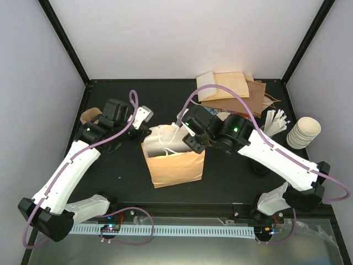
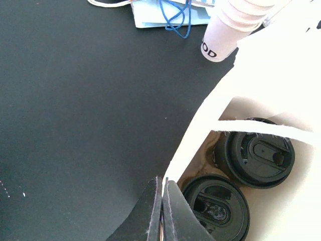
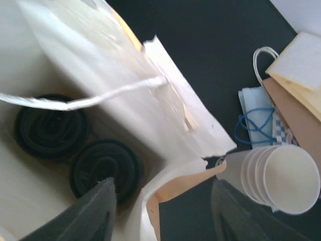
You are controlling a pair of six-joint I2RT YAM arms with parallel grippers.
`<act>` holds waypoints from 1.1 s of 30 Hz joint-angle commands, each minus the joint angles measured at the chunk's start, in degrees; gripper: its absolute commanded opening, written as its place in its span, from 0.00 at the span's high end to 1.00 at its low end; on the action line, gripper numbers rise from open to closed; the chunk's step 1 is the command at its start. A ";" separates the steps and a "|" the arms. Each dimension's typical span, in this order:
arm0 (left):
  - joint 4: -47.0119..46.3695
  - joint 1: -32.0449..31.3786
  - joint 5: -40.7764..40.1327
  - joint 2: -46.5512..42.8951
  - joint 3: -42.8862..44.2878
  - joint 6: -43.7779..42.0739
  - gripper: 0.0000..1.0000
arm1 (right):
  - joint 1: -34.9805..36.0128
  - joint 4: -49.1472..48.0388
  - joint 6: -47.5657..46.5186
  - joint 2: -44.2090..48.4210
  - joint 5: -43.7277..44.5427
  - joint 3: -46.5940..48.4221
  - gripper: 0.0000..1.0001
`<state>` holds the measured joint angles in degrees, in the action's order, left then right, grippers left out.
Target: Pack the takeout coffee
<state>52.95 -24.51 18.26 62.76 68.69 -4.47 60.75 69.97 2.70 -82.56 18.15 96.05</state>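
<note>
Two black lids point(image 3: 50, 133) show down inside the brown paper bag point(image 1: 176, 165) standing on the dark surface point(image 1: 231, 176): the takeout coffee point(image 2: 259, 158) and a second lidded cup point(image 2: 215, 207) just beside it (both upright). The left tool point(image 2: 161, 191) is pinched tight on the bag's rim; the right tool point(image 3: 163, 183) gapes wide, straddling the rim farther along.

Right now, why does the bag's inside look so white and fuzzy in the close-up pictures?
Left wrist: the bag wall is blown out to plain white, though the black lids are sharp. Right wrist: no such glare, with lids and the dark fingers out of focus. Top external: evenly lit, sharp.
</note>
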 commanded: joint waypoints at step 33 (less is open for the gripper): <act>-2.68 -0.36 -0.24 -1.78 0.99 -0.70 0.98 | -4.58 16.90 28.41 -8.72 8.56 10.22 0.99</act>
<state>52.07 -24.51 18.50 62.57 68.69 -4.36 58.61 85.84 26.59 -94.87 20.78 106.41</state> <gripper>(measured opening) 0.020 0.025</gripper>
